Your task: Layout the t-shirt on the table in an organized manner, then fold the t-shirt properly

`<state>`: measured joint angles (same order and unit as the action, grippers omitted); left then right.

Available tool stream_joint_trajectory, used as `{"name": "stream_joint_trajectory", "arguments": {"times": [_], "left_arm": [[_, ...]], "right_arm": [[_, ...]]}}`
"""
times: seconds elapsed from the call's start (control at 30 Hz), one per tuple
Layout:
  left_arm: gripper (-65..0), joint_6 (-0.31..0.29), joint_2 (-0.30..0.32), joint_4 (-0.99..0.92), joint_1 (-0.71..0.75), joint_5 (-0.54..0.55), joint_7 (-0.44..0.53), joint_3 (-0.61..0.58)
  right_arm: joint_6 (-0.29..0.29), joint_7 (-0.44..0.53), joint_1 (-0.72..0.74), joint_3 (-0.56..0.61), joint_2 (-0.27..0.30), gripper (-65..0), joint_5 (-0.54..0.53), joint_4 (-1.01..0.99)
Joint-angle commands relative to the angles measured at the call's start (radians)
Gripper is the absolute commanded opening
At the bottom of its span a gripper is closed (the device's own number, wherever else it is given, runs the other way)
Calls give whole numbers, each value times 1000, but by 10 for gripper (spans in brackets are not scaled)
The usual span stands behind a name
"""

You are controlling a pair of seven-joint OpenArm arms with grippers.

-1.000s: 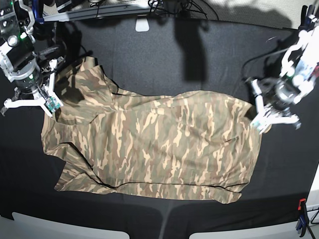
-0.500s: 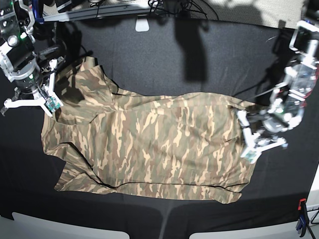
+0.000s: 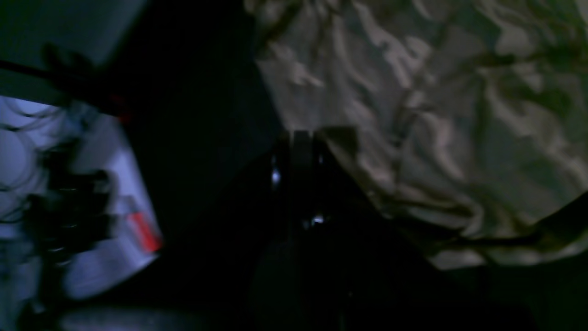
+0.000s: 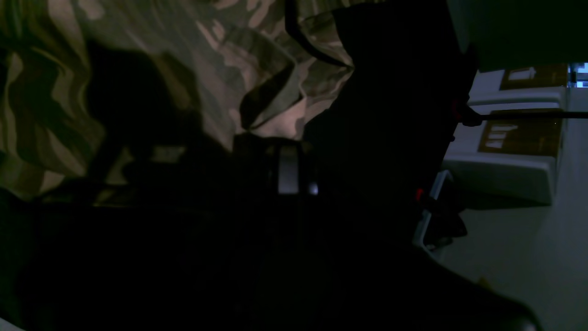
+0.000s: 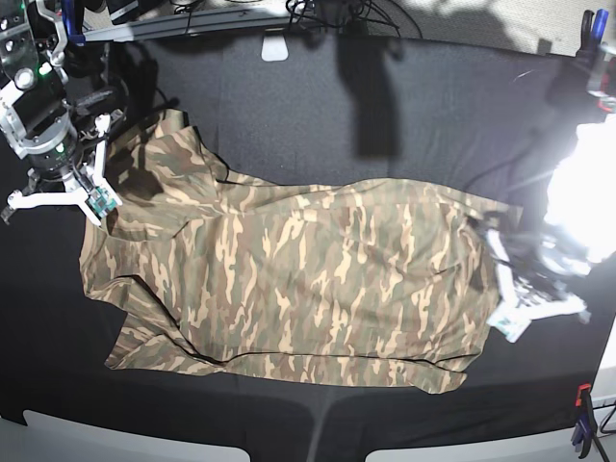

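The camouflage t-shirt [image 5: 298,279] lies spread and wrinkled across the middle of the black table [image 5: 385,115], one sleeve bunched at the upper left. My right gripper [image 5: 101,202] sits at the shirt's left edge. In the right wrist view its dark fingertips [image 4: 288,151] are shut right below a folded flap of the t-shirt [image 4: 206,59]; whether fabric is pinched does not show. My left gripper [image 5: 505,322] is blurred by glare beside the shirt's right edge. In the left wrist view its shut fingers [image 3: 296,142] point at the hem of the t-shirt [image 3: 436,115].
A white block [image 5: 274,46] and cables lie at the table's far edge. A red and blue clamp [image 5: 582,404] grips the front right corner. Pale panels [image 5: 125,438] line the front edge. Strong glare [image 5: 587,183] washes out the right side.
My left arm has swept down along the shirt's right edge toward the table's front. The right arm and the shirt have stayed nearly still.
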<state>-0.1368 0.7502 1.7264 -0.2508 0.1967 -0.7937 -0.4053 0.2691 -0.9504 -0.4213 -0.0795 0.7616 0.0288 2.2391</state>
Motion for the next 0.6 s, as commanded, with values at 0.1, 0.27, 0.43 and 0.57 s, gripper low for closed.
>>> {"name": "stream_joint_trajectory", "arguments": {"times": [0.1, 0.27, 0.43, 0.57], "left_arm": [[-650, 19, 32, -65, 51, -30, 3, 8], [-650, 45, -10, -195, 84, 22, 86, 8], [-650, 39, -88, -230, 84, 61, 114, 8], [-650, -7, -147, -266, 85, 70, 109, 8]], "right_arm": [[-5, 8, 5, -10, 13, -650, 16, 16], [-5, 8, 5, -10, 11, -650, 16, 16], [-5, 8, 5, -10, 11, -650, 16, 16], [-5, 7, 5, -10, 11, -650, 16, 16]]}}
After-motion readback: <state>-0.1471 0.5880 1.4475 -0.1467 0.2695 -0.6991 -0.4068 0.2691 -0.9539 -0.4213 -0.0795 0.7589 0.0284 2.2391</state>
